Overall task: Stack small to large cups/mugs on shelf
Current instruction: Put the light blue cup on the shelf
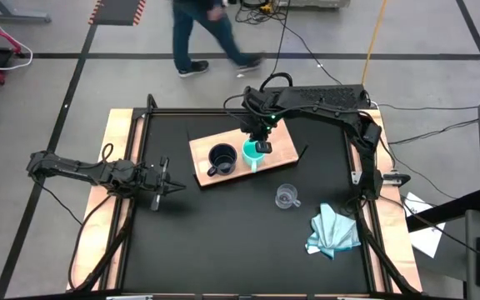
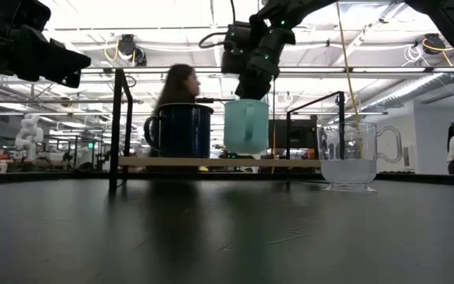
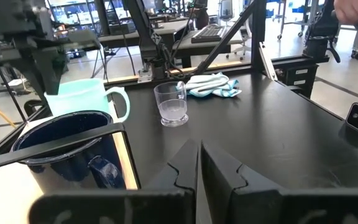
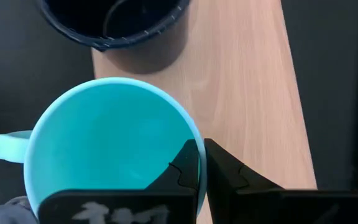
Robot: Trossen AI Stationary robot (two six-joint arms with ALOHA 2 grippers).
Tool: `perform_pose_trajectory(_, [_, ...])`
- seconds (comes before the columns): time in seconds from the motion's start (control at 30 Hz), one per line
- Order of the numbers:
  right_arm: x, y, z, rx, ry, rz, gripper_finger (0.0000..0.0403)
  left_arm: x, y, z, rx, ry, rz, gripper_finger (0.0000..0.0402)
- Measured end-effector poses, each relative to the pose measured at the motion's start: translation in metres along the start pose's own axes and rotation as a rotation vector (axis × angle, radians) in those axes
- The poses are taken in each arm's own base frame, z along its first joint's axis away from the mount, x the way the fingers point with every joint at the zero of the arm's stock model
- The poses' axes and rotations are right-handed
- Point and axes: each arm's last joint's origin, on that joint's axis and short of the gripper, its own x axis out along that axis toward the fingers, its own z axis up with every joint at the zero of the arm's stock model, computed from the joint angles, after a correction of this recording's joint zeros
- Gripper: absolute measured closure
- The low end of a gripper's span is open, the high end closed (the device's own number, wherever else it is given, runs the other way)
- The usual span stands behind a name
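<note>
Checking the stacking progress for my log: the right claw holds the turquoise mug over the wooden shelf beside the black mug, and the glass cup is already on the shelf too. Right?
Not quite. The right claw does grip the turquoise mug over the shelf beside the black mug, but the high view shows the glass cup on the black tabletop, off the shelf.

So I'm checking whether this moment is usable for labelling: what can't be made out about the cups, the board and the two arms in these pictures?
- Turquoise mug: whether it rests on the wooden board or hangs just above; the right gripper covers it from above.
- Black mug: its base, cut off in the left wrist view.
- Glass cup: any contents, too clear to tell.
- Left gripper: nothing hidden; jaws shut, away from the cups.
</note>
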Motion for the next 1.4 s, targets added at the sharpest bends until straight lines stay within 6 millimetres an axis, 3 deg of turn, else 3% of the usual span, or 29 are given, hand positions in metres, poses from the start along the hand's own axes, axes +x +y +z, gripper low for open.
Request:
perform_pose_trajectory(0.67, [0.008,0.005,0.004,0.000,-0.033,0.017,0.0403,0.000,0.000,0.000,0.009,0.003,-0.001,0.0378])
perform_pose_trajectory(1.4, [0.023,-0.003,0.000,0.037,-0.007,0.030,0.0403,0.000,0.000,-0.001,0.018,0.012,-0.002,0.0378])
